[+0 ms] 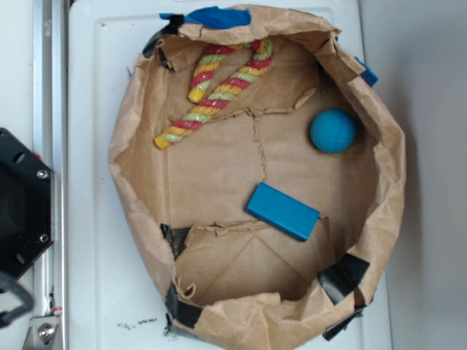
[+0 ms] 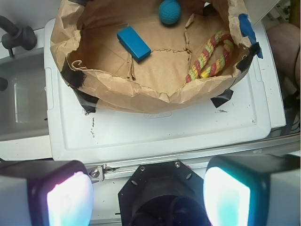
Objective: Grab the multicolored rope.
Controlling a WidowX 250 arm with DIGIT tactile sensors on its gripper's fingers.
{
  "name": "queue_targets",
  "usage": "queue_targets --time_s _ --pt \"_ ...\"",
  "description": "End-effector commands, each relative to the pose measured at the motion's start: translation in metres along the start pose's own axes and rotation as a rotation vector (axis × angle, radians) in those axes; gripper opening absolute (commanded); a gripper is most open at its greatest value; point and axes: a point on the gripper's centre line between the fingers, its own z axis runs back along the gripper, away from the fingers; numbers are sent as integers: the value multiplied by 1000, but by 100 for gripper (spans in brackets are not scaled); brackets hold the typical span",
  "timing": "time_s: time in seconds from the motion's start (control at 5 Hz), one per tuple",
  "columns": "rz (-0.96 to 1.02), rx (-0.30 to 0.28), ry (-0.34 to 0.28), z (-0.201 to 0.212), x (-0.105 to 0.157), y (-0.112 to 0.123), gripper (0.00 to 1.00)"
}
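In the wrist view the hand (image 2: 148,197) is seen outside the paper bag (image 2: 117,92), with its fingers wide apart and nothing between them. The multicolored rope (image 2: 210,57) is found ahead and to the right, inside the bag beyond the near wall. Its U is laid diagonally, with both loose ends pointed toward the hand and the bend away.

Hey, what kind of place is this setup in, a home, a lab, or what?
Most likely a robot test bench in a lab. A taped-up brown paper bin sits on a plain white tray, holding only practice items: a multicolored rope, a blue block and a teal ball. The open gripper hangs outside it.
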Motion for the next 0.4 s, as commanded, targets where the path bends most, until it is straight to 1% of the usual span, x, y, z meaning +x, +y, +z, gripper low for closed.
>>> queue_targets --time_s 0.0,0.2 --pt "0 0 0 0 0 0 100" --pt "51 9 -44 -3 43 9 100"
